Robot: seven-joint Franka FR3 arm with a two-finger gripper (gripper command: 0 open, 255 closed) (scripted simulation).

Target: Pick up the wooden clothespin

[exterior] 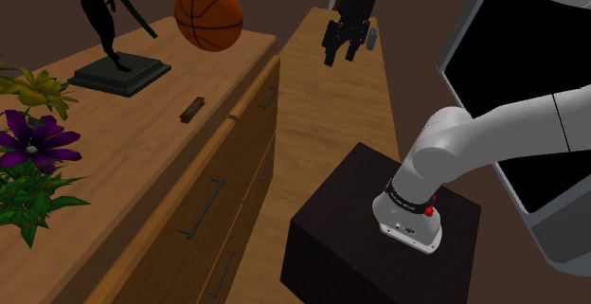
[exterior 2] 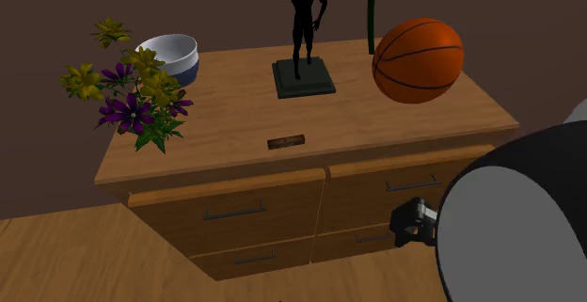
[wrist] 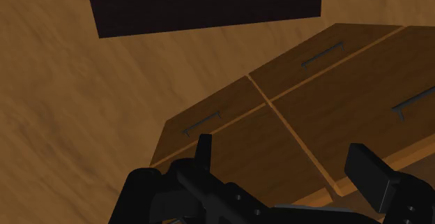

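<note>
Basketball [exterior: 208,14]: orange, black seams. Statuette [exterior 2: 301,13]: black. Clothespin [exterior 2: 286,142]: dark brown. Dresser [exterior 2: 226,112]: brown wood grain. Flowers [exterior 2: 132,112]: purple and yellow. Bowl [exterior 2: 172,55]: white, blue band. Tool [exterior: 340,58]: black.

Counts around my claw [exterior: 343,58]
One clothespin [exterior: 192,109], one basketball [exterior: 208,14], one dark statuette [exterior: 118,65], one bowl [exterior 2: 172,57] and one bunch of flowers [exterior 2: 132,93] sit on the one dresser [exterior: 142,160] beside my claw. Its front, facing my two fingers [wrist: 366,170], has four drawers [exterior 2: 188,227], each with one handle [exterior 2: 234,212].

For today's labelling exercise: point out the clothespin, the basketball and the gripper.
clothespin [exterior 2: 286,142], second exterior view, middle of its body.
basketball [exterior 2: 418,60], second exterior view, centre of the ball.
gripper [exterior: 341,60], shoulder view, midway between its fingertips.
</note>
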